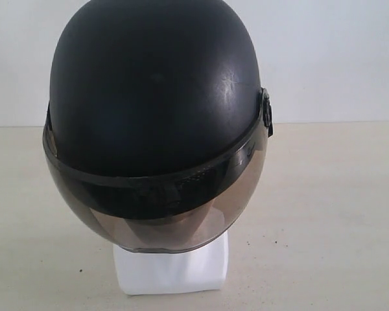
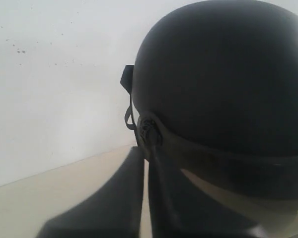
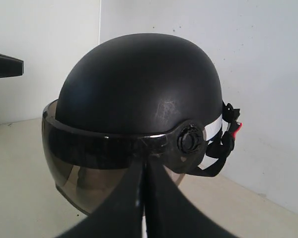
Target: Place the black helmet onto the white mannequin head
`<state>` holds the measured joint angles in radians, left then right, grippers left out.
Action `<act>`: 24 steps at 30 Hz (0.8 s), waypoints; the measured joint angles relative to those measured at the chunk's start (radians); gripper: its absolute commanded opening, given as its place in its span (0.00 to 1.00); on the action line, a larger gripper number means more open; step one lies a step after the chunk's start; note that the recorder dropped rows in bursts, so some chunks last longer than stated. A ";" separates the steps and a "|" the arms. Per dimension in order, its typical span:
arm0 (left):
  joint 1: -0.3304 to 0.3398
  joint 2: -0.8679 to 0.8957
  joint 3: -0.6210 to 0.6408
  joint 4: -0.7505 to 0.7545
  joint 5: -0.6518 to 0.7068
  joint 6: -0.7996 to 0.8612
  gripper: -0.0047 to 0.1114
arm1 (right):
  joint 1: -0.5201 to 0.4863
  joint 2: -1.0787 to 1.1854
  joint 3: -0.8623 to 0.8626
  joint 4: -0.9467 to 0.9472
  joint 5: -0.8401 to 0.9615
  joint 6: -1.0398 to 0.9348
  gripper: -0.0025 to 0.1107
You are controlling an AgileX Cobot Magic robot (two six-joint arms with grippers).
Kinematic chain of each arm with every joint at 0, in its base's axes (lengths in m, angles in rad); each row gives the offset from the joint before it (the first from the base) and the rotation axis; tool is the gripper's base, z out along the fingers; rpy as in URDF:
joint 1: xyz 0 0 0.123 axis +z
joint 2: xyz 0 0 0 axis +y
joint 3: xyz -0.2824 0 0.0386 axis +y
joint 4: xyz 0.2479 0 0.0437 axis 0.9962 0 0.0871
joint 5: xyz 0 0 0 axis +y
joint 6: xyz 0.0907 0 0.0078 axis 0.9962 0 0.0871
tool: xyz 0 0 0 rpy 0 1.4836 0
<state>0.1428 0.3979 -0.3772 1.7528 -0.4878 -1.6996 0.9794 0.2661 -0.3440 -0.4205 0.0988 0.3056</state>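
left gripper (image 2: 145,152) pinched closed on nothing, tips near the side pivot (image 2: 148,130); right gripper (image 3: 145,172) closed and empty too, close by the opposite side. black helmet (image 1: 155,97) seated over the white mannequin head (image 1: 172,269), only the head's base showing. smoky visor (image 1: 155,220) down over the face.

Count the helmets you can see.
1. The black helmet sits on the white mannequin head, which stands on the table; no other seems hidden.

The black helmet (image 1: 155,97) hid the white mannequin head (image 1: 172,269), leaving only its base showing. The frame's upper edge clipped the helmet's crown.
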 measured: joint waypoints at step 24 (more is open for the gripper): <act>0.000 -0.002 0.000 0.000 -0.004 0.000 0.08 | -0.893 -0.185 0.135 0.065 0.112 0.129 0.02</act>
<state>0.1428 0.3963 -0.3772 1.7528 -0.4917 -1.6996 0.0868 0.0806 -0.2092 -0.3556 0.2111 0.4343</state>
